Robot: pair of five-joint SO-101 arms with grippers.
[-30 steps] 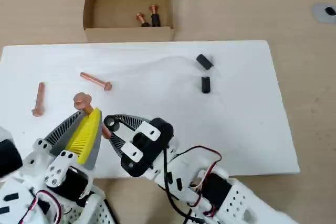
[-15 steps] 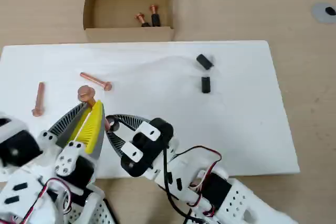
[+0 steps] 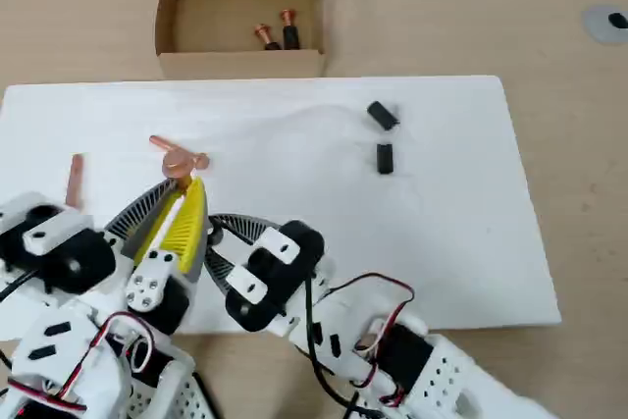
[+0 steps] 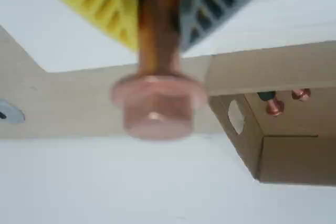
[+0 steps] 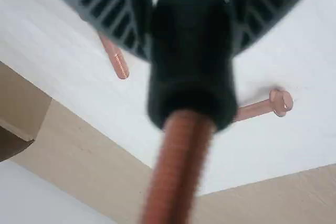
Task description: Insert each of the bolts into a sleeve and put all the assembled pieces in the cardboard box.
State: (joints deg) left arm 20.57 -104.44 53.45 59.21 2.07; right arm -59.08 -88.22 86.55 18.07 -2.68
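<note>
Low over the white sheet (image 3: 442, 242) near the arms, the left pincer (image 4: 157, 24) is clamped on a copper bolt (image 4: 156, 98) by its shank. The threaded end is at the mouth of the black sleeve (image 5: 191, 77), which the right pincer (image 5: 190, 30) grips. Both look light, rigid and slick: hold mid-body, squarely.

Near left: left arm (image 3: 69, 262) and right arm (image 3: 324, 311) crowd together, no lane between.
Far left: two loose bolts (image 3: 165, 145) (image 3: 75, 174), one just beside my held bolt (image 3: 179, 162).
Right: white mat (image 3: 461, 233) open past two sleeves (image 3: 383, 116) (image 3: 384, 158).
Box approach: bare mat up to cardboard box (image 3: 240, 64).
</note>
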